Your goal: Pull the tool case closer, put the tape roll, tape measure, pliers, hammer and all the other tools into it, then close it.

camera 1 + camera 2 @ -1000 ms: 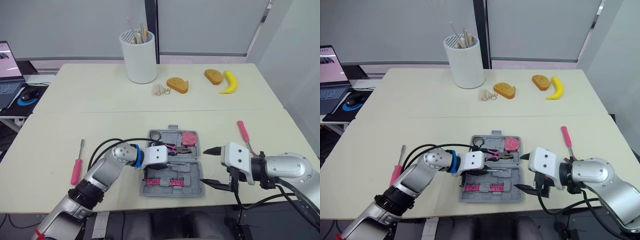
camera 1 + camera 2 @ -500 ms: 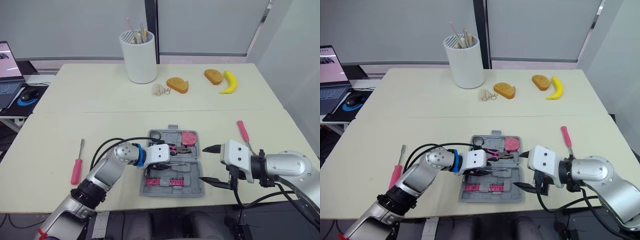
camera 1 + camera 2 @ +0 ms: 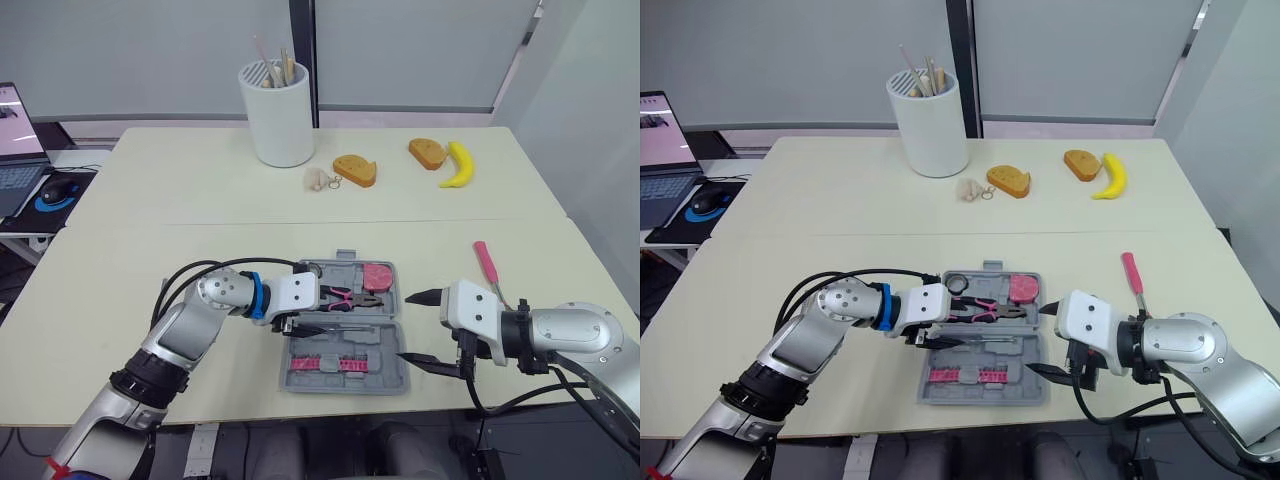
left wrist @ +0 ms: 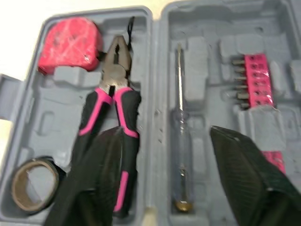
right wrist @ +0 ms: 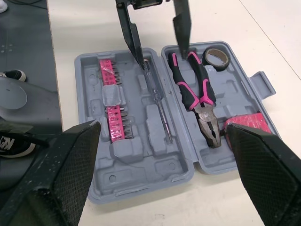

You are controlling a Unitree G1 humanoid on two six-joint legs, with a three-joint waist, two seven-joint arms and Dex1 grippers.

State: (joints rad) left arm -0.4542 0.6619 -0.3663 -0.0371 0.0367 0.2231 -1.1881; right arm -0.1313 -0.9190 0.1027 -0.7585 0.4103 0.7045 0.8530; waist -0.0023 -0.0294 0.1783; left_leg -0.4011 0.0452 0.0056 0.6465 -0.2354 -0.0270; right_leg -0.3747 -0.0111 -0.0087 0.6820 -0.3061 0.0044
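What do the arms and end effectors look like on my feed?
Both arms are silver metal, each ending in a white boxy housing with two tapered black fingers. The left arm carries a blue ring and a looping black cable behind the left end effector. The right arm has black cables under it behind the right end effector.

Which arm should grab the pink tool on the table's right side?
Right. The pink-handled tool lies just beyond the open, empty right gripper; the left gripper hovers over the tool case, farther off.
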